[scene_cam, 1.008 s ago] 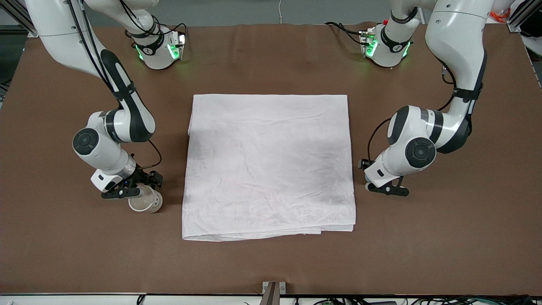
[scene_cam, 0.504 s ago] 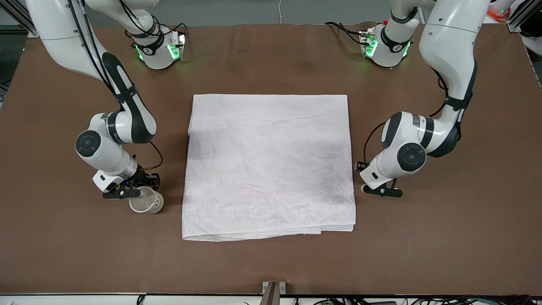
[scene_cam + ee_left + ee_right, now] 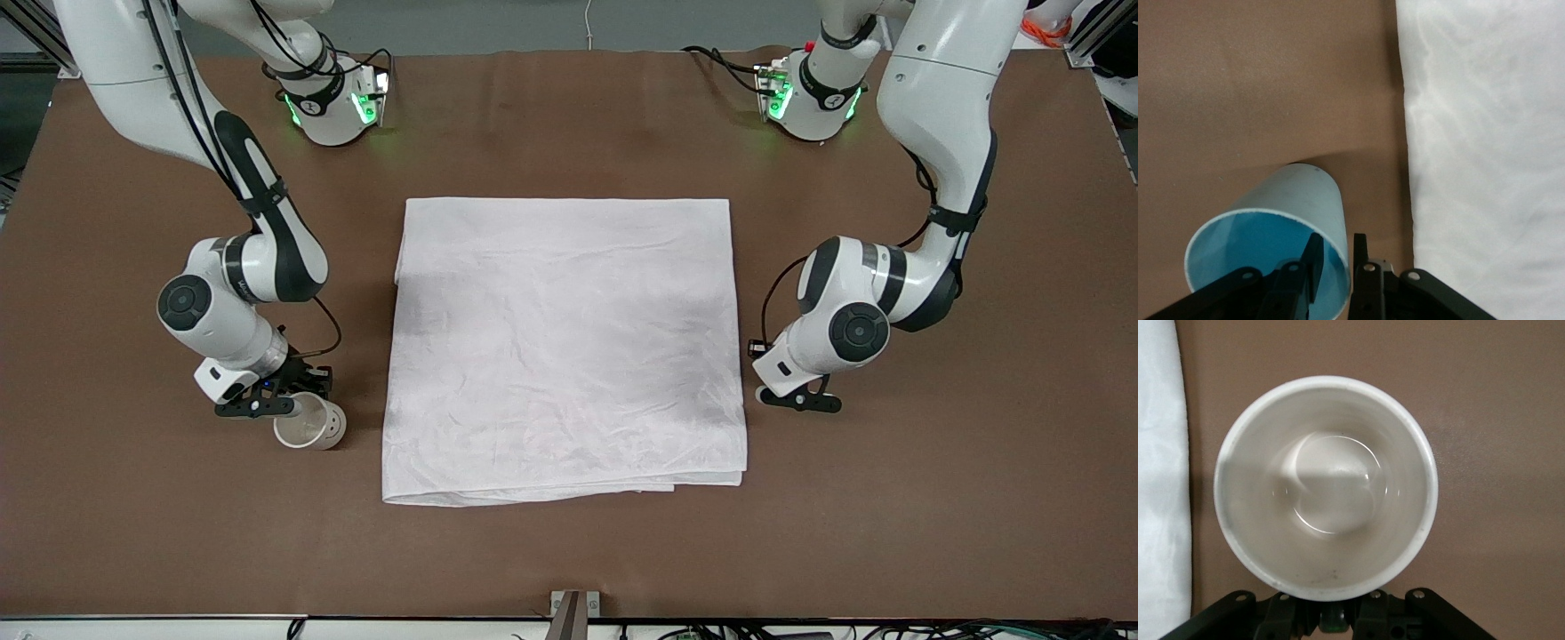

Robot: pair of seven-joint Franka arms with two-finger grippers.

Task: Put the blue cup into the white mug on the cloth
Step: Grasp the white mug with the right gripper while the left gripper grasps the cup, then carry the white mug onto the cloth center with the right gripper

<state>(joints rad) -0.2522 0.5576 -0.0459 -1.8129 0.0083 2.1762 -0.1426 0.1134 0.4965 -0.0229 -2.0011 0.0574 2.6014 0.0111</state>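
Note:
The white cloth (image 3: 564,347) lies spread in the middle of the brown table. My right gripper (image 3: 267,404) holds the white mug (image 3: 309,429) over bare table, beside the cloth's edge toward the right arm's end. The right wrist view looks down into the mug (image 3: 1325,487), with the right gripper (image 3: 1328,613) shut at its side and the cloth (image 3: 1161,487) alongside. My left gripper (image 3: 1337,239) is closing on the rim of the tilted blue cup (image 3: 1271,220), one finger inside, next to the cloth (image 3: 1485,133). In the front view the left gripper (image 3: 796,400) hides the cup.
Both arm bases with green lights stand along the table's edge farthest from the front camera. A small metal bracket (image 3: 573,609) sits at the table's edge nearest that camera. Bare brown table (image 3: 933,498) surrounds the cloth.
My left gripper has moved down to the blue cup. My right gripper has moved down slightly and closed on the mug.

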